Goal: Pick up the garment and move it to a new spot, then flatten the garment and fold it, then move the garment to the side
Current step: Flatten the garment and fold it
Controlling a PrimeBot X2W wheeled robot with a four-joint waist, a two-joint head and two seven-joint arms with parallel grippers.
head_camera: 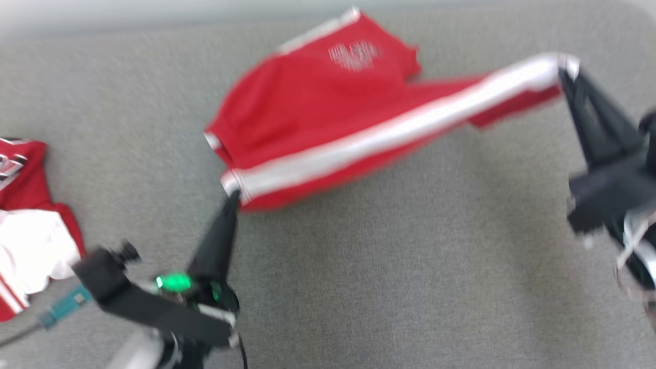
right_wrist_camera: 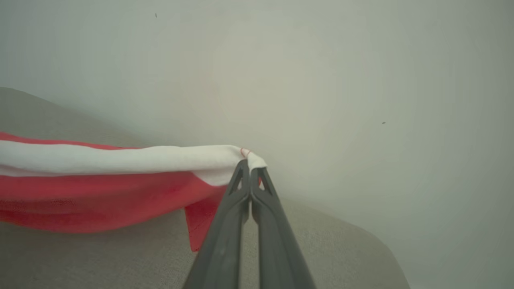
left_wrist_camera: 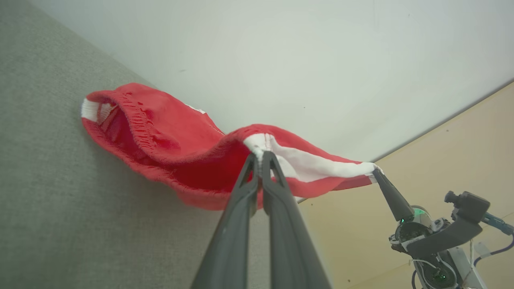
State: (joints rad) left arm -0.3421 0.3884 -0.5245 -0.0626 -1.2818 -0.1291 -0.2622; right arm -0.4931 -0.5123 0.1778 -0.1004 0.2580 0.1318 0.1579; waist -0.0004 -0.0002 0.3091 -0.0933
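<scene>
A grey, felt-like counter (head_camera: 389, 287) takes up the head view, with a pale wall (left_wrist_camera: 321, 60) along its far edge; the head view is blurred. In the left wrist view a beige wall (left_wrist_camera: 441, 152) shows past the counter's edge.

The red garment with a broad white side stripe and a faint white print (head_camera: 318, 113) is stretched across the far half of the counter, from about the middle toward the right edge. Its two held ends are pulled taut, so the white stripe runs nearly straight between the grippers. The elastic waistband gapes open toward the left wrist camera, and the red cloth below the stripe sags toward the counter. Whether the sagging part touches the surface cannot be told.

A second red and white garment (head_camera: 31, 215) lies crumpled at the counter's left edge, well apart from the first.

The left gripper (head_camera: 233, 197) has its dark fingers pressed together on the white end of the stripe at the waistband, on the near side of the garment. The right gripper (head_camera: 564, 74) is clamped in the same way on the other end of the white stripe, near the right edge of the counter.

A small green light (head_camera: 174, 281) glows on the left wrist, and a teal plug (head_camera: 64, 305) sits just beside it.
</scene>
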